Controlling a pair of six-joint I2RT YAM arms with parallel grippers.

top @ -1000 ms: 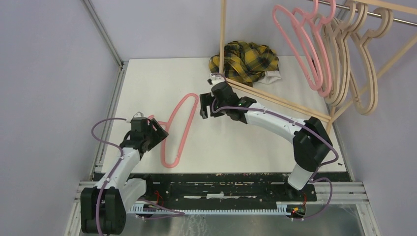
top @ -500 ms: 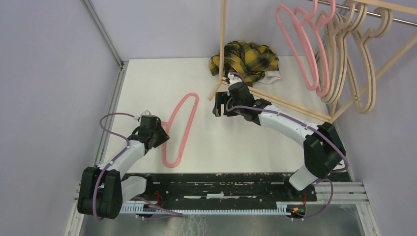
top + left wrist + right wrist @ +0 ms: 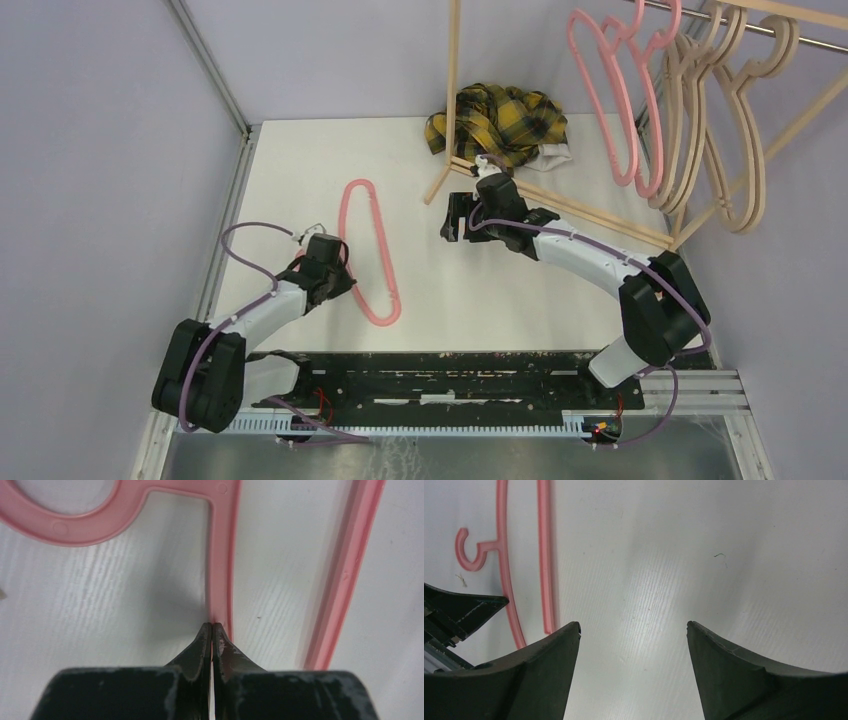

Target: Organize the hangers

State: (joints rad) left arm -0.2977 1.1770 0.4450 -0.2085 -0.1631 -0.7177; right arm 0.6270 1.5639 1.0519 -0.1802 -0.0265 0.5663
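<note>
While the white table (image 3: pixel 500 290) is taking up most of the top view, the light wooden rack frame (image 3: pixel 453 80) is standing over its far right corner. Several hangers (image 3: pixel 685 150), pink ones to the left and tan ones to the right, are hanging side by side from the rack's metal rail (image 3: pixel 805 38). A yellow-black plaid cloth (image 3: pixel 500 120) is lying bunched at the foot of the rack's post. One pink hanger (image 3: pixel 360 184) is lying flat on the table's left half, well apart from the rack, its long loop pointing away from the arms. The right gripper (image 3: pixel 455 218) is hovering over bare table just in front of the rack base, its jaws spreading wide and gripping nothing. The left gripper (image 3: pixel 212 627) is pressing its fingers together, their tips touching the hanger's straight bar; whether they are pinching it is not showing.
</note>
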